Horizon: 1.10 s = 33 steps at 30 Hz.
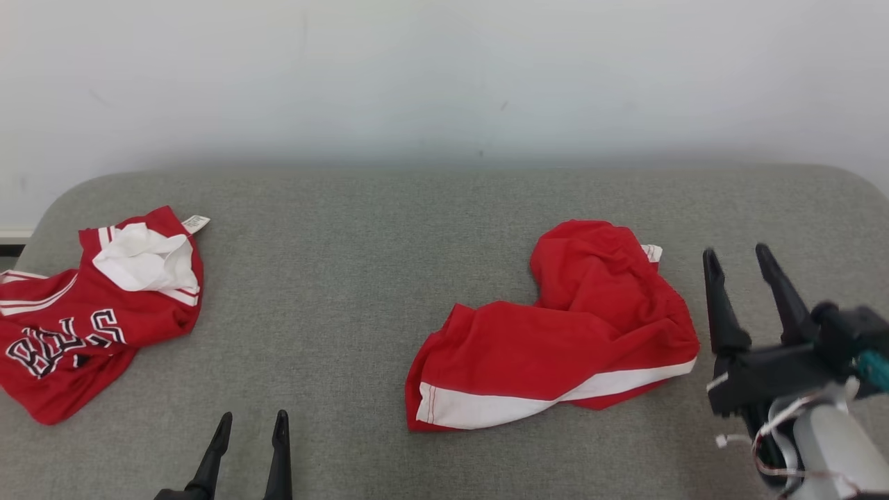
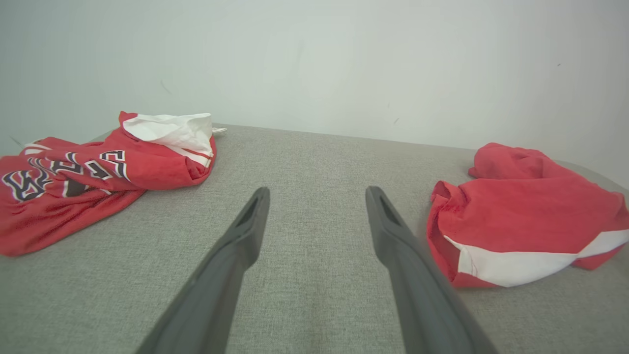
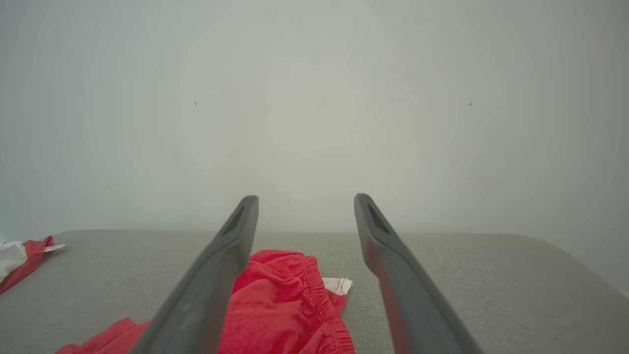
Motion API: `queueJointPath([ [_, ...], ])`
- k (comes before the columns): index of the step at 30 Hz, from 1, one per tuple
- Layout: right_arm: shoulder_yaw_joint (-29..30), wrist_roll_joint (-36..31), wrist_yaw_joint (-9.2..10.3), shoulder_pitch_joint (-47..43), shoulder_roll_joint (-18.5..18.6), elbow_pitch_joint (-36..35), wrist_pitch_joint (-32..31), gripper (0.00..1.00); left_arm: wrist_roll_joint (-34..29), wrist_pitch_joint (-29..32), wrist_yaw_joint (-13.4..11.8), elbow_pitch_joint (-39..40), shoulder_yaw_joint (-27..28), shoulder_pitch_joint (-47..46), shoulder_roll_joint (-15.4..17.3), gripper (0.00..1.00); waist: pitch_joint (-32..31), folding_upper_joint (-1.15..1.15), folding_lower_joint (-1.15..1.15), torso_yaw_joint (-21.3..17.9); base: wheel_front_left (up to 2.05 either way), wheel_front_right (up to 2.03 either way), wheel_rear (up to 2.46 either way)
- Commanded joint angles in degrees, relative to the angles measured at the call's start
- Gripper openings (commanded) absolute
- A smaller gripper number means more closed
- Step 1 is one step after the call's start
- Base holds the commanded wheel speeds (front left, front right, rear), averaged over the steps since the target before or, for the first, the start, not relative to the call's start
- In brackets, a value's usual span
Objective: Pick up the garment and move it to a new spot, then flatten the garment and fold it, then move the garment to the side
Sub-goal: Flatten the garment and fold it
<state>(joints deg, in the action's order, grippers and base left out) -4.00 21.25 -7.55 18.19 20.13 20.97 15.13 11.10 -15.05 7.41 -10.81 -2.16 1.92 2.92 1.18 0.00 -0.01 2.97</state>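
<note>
The crumpled red shorts with a white hem band lie on the grey fabric surface, their long axis slanting from near-left to far-right. Just right of them the right gripper hangs wide open and empty. It is nearer than the left gripper, also open and empty, well to their left. The right wrist view reveals the gathered elastic waistband, while the head view shows the whole hem.

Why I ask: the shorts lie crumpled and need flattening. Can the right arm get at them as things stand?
Probably yes. The right end effector stands open close beside the right edge of the shorts, above the cushion, and nothing lies between them to block the way.
</note>
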Motion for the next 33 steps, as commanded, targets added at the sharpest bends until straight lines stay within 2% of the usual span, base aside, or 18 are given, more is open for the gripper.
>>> queueJointPath([
  [1,0.5,-0.7,0.13,-1.5,-0.7,-1.5,0.0,1.0,-0.2,-0.2,0.1,0.3,0.2,0.4,-0.1,1.0,0.0,0.0,0.01,-0.5,0.0,0.0,0.0],
  [10,4.5,-4.5,0.13,-15.4,-7.1,-14.1,0.0,1.0,-3.9,-0.2,-0.8,2.0,2.2,-0.1,-0.1,1.0,-0.2,0.0,0.01,-1.1,0.0,0.0,0.0],
  [18,6.2,-7.1,0.13,-23.9,-13.0,-17.9,0.0,1.0,-7.4,-0.2,-0.8,2.0,2.6,0.0,0.2,1.0,-0.2,0.0,0.01,-0.9,0.0,0.0,0.0],
  [24,5.8,-7.6,0.13,-25.4,-14.4,-17.2,0.0,1.0,-7.2,-0.2,-0.3,0.9,2.0,-0.5,0.3,1.0,-0.1,0.0,0.01,-1.5,0.0,0.0,0.0],
  [29,5.2,-7.7,0.13,-24.4,-14.6,-16.9,0.0,1.0,-6.3,-0.2,-0.1,-0.9,-1.1,-2.2,0.2,1.0,0.4,0.0,0.01,-2.5,0.0,0.0,0.0],
  [33,4.2,-7.3,0.13,-23.4,-14.4,-16.3,0.0,1.0,-5.3,-0.2,0.0,-4.2,-5.5,-5.3,0.4,1.0,1.1,0.0,0.01,-3.7,0.0,0.0,0.0],
])
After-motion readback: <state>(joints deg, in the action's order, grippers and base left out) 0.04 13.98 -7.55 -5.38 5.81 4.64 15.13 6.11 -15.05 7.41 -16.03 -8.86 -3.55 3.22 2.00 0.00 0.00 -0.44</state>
